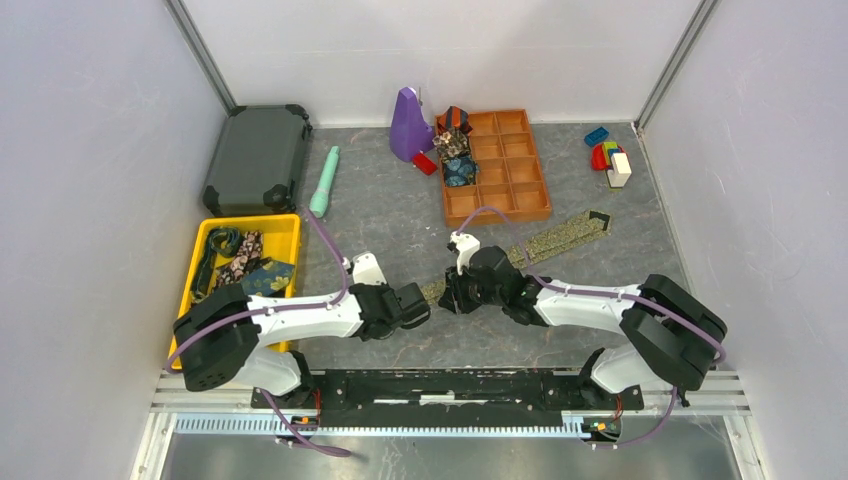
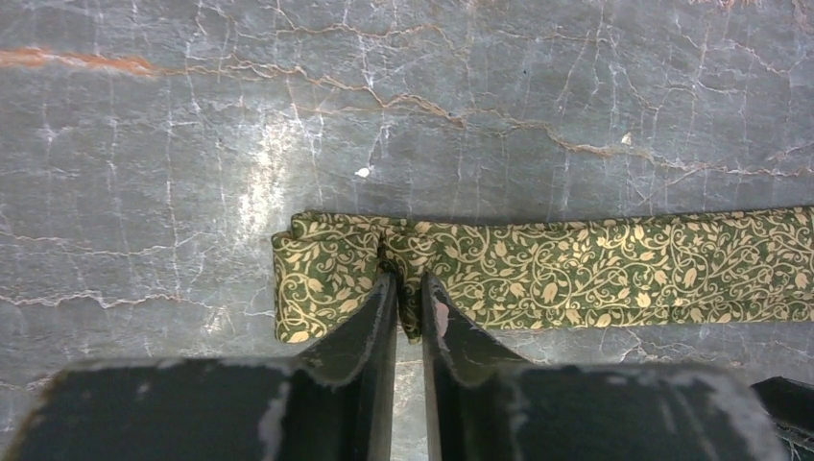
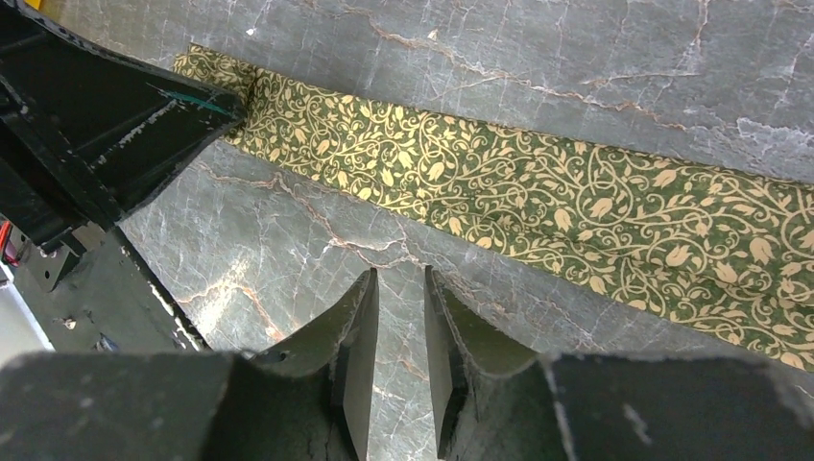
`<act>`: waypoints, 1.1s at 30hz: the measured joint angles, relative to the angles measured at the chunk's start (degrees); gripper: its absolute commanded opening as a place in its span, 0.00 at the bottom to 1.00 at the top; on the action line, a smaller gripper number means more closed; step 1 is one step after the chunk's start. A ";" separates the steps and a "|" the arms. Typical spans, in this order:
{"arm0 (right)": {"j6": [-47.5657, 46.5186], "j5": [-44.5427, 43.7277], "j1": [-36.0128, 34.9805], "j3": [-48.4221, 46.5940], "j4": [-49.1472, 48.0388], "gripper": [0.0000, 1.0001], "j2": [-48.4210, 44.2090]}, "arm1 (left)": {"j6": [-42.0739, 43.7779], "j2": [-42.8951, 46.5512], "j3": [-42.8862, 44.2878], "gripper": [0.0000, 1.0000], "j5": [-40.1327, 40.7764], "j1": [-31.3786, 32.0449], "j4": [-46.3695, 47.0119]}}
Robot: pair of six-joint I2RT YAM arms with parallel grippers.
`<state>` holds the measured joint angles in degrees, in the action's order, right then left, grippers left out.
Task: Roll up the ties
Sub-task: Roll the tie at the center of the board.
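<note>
Nearest the arms, the left gripper [image 2: 410, 279] is closed almost fully on the folded end of the olive-gold tie [image 2: 595, 269], a pucker of fabric pinched between its tips. The right gripper [image 3: 400, 274] is held slightly parted and empty over the worktop [image 3: 595, 58] just beside the strip. The fold is best turned over tightly and squarely, while the flat run, stretched away towards the orange tray [image 1: 548, 190], is kept straight.
</note>
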<state>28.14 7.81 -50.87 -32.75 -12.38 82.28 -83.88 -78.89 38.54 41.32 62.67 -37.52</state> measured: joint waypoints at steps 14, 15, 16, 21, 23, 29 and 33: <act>-0.15 1.68 -0.02 -1.14 0.96 0.35 -0.04 | 2.75 0.61 1.16 0.52 -1.40 -0.37 0.74; -0.15 1.92 -0.02 -1.60 0.98 0.36 0.04 | 2.95 0.94 1.16 0.52 -1.40 -0.46 0.68; -0.15 2.21 -0.02 -1.97 0.96 0.37 0.11 | 3.08 1.44 1.18 0.52 -1.38 -0.61 0.50; 0.07 3.32 -0.76 -4.61 0.76 0.43 1.27 | 3.58 4.87 1.18 0.53 -1.33 -1.79 -0.94; 0.22 3.89 -1.27 -5.70 0.39 0.47 2.19 | 4.04 6.99 1.14 0.54 -1.22 -2.27 -1.75; 1.70 5.35 -3.23 -9.75 -0.50 0.54 6.47 | 4.76 15.89 -0.83 0.57 -0.92 -3.21 -3.67; 3.04 6.45 -4.48 -13.03 -1.22 0.54 10.29 | 5.07 20.37 -3.04 0.54 -0.90 -4.07 -4.63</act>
<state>31.18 14.26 -55.35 -45.78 -13.61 92.58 -78.81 -58.52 35.51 40.42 58.61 -42.15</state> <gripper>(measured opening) 0.540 0.558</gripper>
